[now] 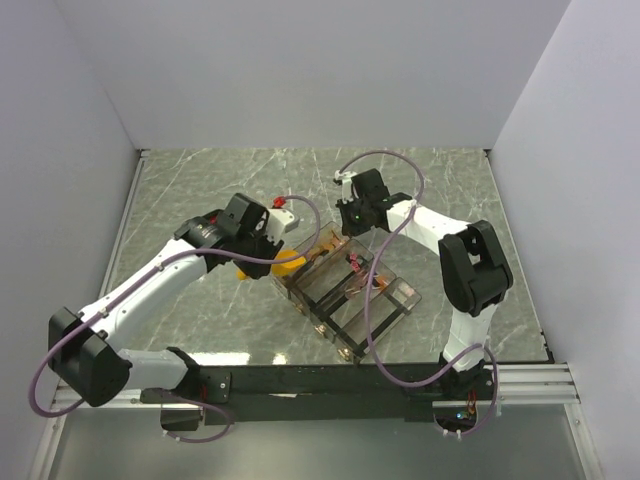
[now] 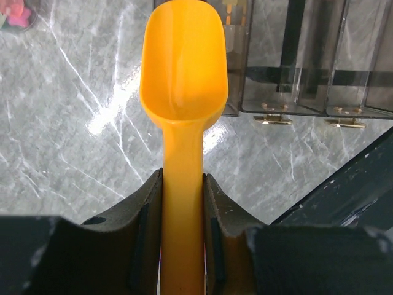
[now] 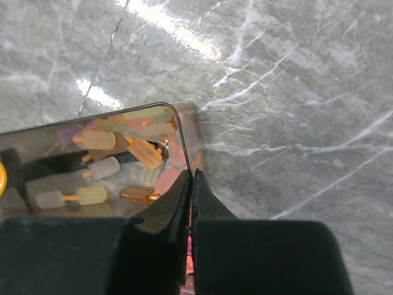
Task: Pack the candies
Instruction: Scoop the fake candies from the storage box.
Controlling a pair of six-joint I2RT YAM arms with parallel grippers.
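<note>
Carrying a clear, smoky plastic compartment box [image 1: 400, 295] directly on the grey marble-patterned bench [image 1: 200, 190], near its middle.

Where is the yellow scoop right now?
In the left wrist view the yellow scoop is clamped by its handle between the fingers of the left gripper, its empty bowl pointing toward the clear compartment box.

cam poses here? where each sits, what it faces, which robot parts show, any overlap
Top external: above and behind the robot, looking down at the table; shows left gripper and right gripper.
Left wrist: on the left wrist, looking along its fingers at the yellow scoop they clamp.
Right wrist: on the right wrist, looking down at the clear box of candies; its fingers pinch the wall.
Shared: clear box in all three.
</note>
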